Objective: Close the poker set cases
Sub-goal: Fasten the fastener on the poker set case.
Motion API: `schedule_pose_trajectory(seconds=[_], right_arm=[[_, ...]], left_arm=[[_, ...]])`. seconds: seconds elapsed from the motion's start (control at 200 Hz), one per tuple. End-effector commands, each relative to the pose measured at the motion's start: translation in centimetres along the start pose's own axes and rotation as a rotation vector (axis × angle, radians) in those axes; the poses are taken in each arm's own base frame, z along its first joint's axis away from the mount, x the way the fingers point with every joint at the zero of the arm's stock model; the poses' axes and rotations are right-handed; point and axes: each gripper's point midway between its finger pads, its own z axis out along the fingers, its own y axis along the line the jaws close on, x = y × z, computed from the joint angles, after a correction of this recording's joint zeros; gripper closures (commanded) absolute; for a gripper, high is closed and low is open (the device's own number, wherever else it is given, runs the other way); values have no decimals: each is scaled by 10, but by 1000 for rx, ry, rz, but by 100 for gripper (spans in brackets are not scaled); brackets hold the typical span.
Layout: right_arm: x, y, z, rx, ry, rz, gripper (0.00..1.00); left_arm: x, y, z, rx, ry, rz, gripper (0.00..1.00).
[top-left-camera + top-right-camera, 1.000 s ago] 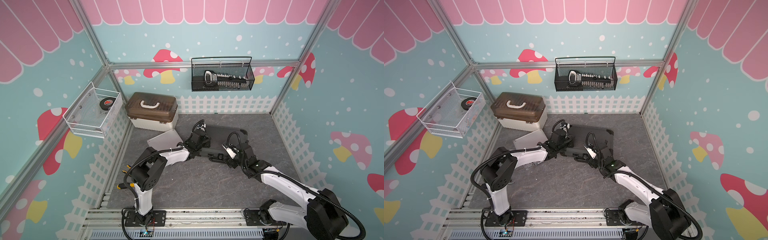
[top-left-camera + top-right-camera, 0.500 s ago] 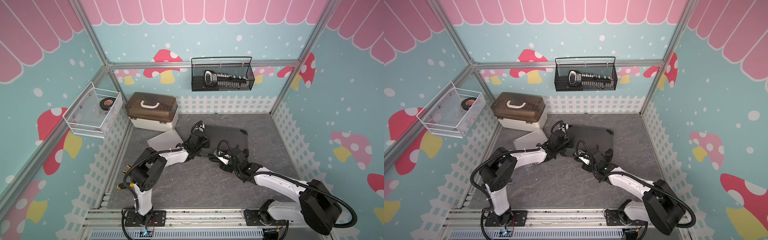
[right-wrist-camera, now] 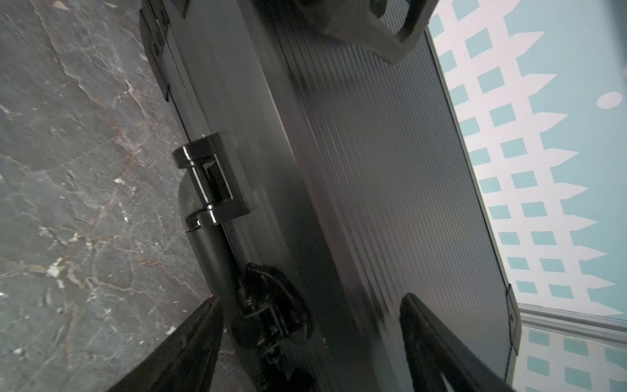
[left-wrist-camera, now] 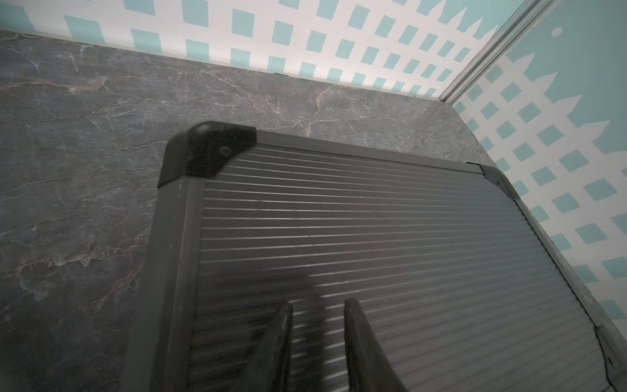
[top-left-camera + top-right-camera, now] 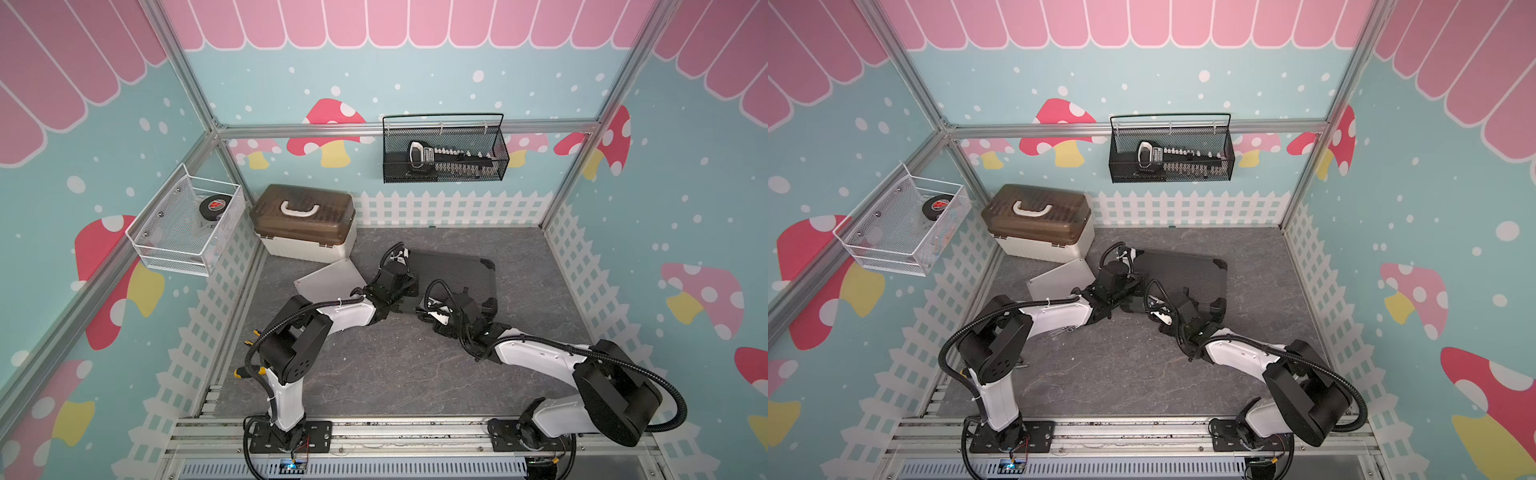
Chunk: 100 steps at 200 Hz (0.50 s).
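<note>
My right hand (image 3: 310,301) has dropped, wide open, before the dark-grey case (image 5: 453,270); my left hand (image 4: 318,305), barely open, presses its shut lid (image 4: 373,237).

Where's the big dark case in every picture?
Top view: dark case mid-floor.
Top view: mid-floor too.
Left wrist view: its ribbed lid fills most of the picture.
Right wrist view: it slants across the middle.
Shared landmark: white picket fence.
</note>
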Motion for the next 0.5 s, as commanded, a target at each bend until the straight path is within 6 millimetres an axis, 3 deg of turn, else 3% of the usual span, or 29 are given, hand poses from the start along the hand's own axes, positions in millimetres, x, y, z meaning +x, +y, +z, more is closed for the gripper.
schedule_pose_trajectory(seconds=[0.0,0.095,0.495], right_arm=[[-8,-7,2,40,-10,-33,18],[-4,-9,5,59,7,-39,18],[4,-20,13,164,34,11,19]], left_arm=[[68,43,-1,-126,209,-5,77],[68,44,-1,-126,209,-9,81],[71,47,-1,-129,209,-21,81]])
